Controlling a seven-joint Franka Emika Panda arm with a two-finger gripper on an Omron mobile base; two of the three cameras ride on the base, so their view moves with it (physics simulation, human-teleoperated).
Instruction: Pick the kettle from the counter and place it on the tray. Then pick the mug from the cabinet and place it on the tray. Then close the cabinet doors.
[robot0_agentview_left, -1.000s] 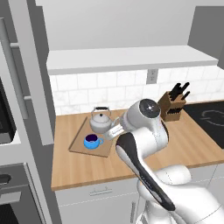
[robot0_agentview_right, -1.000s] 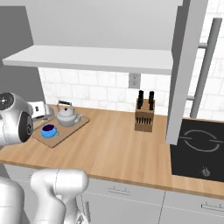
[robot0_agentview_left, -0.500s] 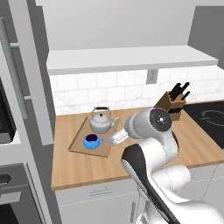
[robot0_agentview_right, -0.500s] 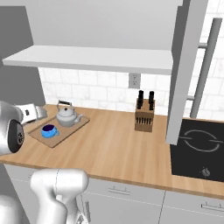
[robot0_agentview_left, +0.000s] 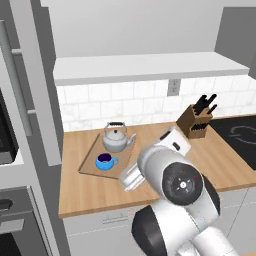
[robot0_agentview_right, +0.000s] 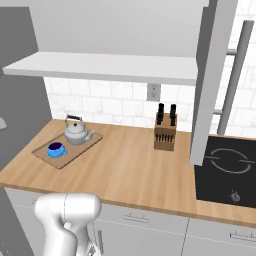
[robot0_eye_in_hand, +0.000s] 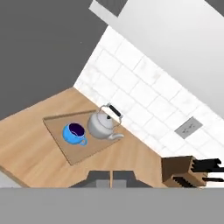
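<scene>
On the flat rectangular light-brown wooden tray (robot0_eye_in_hand: 74, 144), the squat silver-grey metal kettle (robot0_eye_in_hand: 102, 124) sits at 2 o'clock of the rounded bright blue mug (robot0_eye_in_hand: 74, 133), with the two-finger gripper (robot0_eye_in_hand: 111, 181) pressed together, empty.

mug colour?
Bright blue, dark inside. The mug sits on the tray beside the kettle; hand view shows it best.
</scene>
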